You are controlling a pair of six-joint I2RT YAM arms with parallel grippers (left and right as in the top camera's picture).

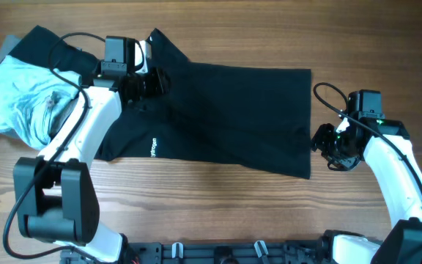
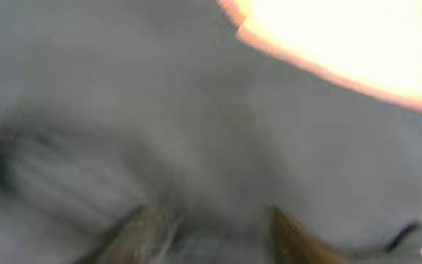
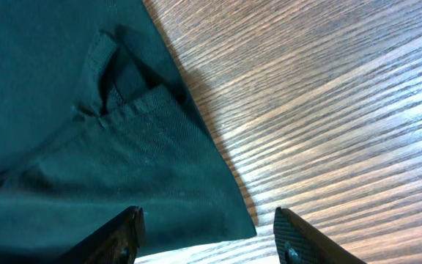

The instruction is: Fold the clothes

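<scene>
A black garment [image 1: 226,117] lies spread flat across the middle of the table, with small white lettering near its lower left edge. My left gripper [image 1: 146,82] sits over its upper left part; the left wrist view is blurred, showing dark cloth [image 2: 196,147] and both fingers apart [image 2: 215,235]. My right gripper [image 1: 327,143] is open just off the garment's right edge. In the right wrist view the garment's hemmed corner [image 3: 160,161] lies between the open fingers [image 3: 207,235] on the wood, not gripped.
A pile of other clothes lies at the far left: a light blue garment [image 1: 13,99] and a dark one [image 1: 39,45]. Cables run off both arms. Bare wooden table [image 1: 218,205] shows along the front and right.
</scene>
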